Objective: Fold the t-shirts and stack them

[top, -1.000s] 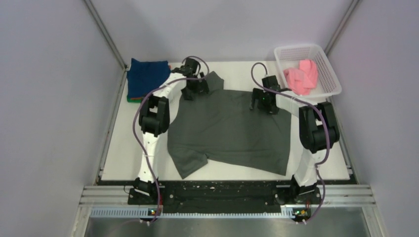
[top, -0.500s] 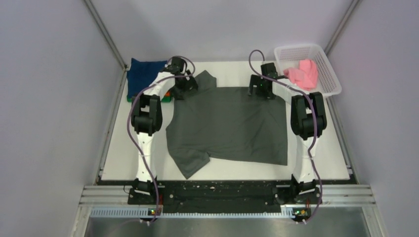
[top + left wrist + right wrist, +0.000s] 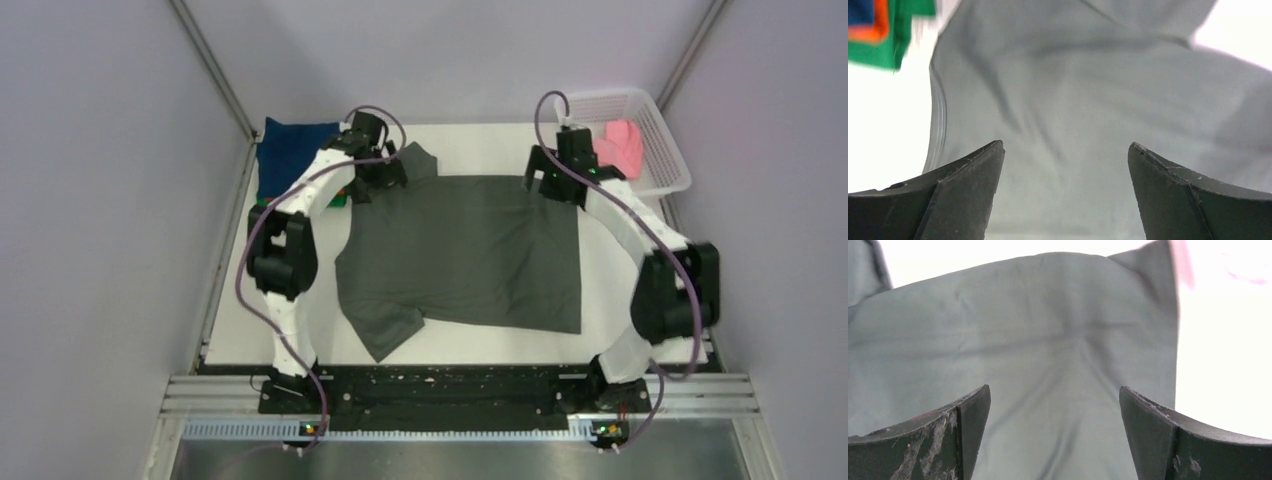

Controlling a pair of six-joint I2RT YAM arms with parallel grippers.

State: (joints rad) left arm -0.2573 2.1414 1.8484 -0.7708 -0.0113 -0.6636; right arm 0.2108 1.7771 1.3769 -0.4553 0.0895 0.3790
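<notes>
Top external: dark charcoal cloth t-shirt (image 3: 470, 250) lies spread, looks limp, light; I'd pinch the far corners. Left gripper (image 3: 1065, 145), right gripper (image 3: 1054, 388) both spread, empty.

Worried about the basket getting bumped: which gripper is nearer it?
Right. The right gripper is beside the basket; the left gripper is across the charcoal shirt, by the folded stack.

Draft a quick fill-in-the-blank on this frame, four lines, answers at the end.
1. The t-shirt spread flat on the table is dark ____.
2. The shirt in the white basket is ____.
3. The left claw and the right claw are both ____.
4. The folded stack at the far left has a ____ shirt on top.
Answers: grey; pink; open; navy blue.
</notes>
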